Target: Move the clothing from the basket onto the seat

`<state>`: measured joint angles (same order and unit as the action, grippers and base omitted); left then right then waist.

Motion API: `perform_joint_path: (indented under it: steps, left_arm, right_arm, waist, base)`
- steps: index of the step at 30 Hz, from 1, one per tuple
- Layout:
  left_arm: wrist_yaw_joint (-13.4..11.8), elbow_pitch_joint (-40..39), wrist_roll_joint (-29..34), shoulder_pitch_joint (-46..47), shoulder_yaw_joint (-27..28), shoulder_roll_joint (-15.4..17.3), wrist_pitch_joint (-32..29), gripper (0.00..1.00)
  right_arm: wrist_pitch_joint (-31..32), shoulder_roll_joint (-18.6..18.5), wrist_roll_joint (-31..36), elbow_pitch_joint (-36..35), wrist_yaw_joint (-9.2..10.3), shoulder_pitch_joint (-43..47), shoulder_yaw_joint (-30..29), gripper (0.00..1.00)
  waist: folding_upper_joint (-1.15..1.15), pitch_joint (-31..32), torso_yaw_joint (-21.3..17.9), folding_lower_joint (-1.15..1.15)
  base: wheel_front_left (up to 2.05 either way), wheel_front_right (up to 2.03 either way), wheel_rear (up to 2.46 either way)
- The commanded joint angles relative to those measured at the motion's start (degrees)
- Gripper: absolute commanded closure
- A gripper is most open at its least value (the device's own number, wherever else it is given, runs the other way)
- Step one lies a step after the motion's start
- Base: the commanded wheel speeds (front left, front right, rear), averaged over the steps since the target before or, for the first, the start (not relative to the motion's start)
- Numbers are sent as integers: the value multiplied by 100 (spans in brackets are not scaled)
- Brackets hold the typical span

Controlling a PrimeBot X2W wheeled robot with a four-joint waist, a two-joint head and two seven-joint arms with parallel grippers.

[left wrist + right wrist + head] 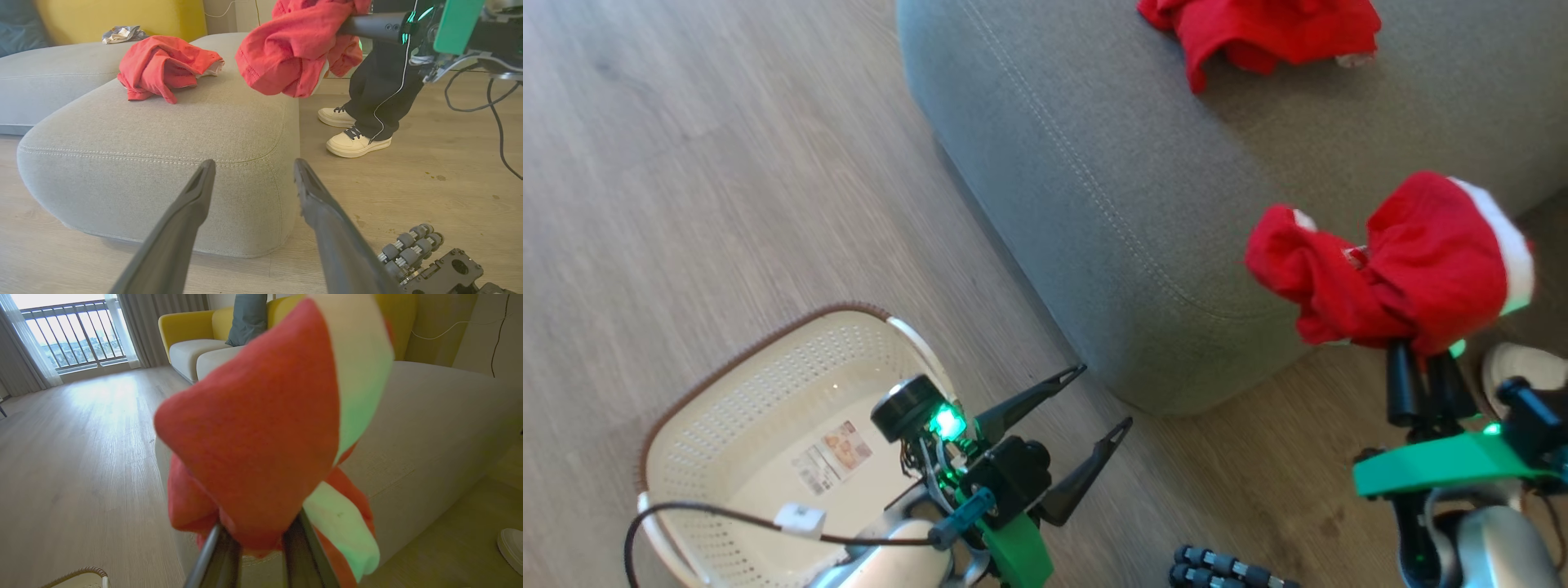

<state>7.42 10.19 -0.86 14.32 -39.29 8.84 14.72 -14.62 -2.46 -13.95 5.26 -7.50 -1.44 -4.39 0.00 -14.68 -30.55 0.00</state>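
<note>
While the right gripper [1421, 351] is clenched on the red garment with the white stripe band [1388, 261], its two dark fingers vanish into the underside of the bunched cloth, which bulges above and around them. This striped garment hangs at the near edge of the grey seat [1094, 163]. In the left wrist view the garment [286, 53] is raised above the seat's [163, 134] top, near its rounded corner, with the fingers reaching into it from the side away from the seat. In the right wrist view the cloth [261, 428] is pinched between the jaws of the gripper [257, 539], the white band folded to one side and the seat [429, 428] behind it. The plain red garment [1258, 33] lies crumpled on the seat's top, well apart from the held one. The left gripper [1104, 396] is released, jaws spread wide, grasping nothing, poised just off the seat's rounded corner and pointing at it [254, 163]. The cream basket [727, 384] stands on the wooden floor [686, 163] beside the seat, behind the left gripper's fingers, with a paper label [833, 457] on its bottom. A person's pale shoes [355, 143] stand on the floor near the seat's far side.
</note>
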Motion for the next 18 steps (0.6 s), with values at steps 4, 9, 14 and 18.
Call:
perform_joint_path:
  steps: [4, 9, 14, 18]
  left_arm:
    - [5, -116, -102, 403, -216, 152, 28, 0]
    - [6, -80, -197, 570, -434, 218, 28, 0]
    - [6, -67, -247, 627, -508, 250, 28, 0]
    - [6, -80, -249, 618, -461, 274, 28, 0]
  right_arm:
    - [-38, -43, -230, -345, 1, 165, -111, 100]
    - [-38, -43, -349, -396, 1, 253, -170, 100]
    - [-38, -43, -406, -410, 1, 253, -195, 100]
    - [-38, -43, -365, -452, 1, 188, -210, 100]
  waist:
    - [0, -183, -101, 0]
    - [0, -249, -125, 0]
    - [0, -264, -126, 0]
    - [0, -275, -114, 0]
  base:
    - [0, 0, 0]
    - [0, 0, 0]
    - [0, 0, 0]
    - [0, 0, 0]
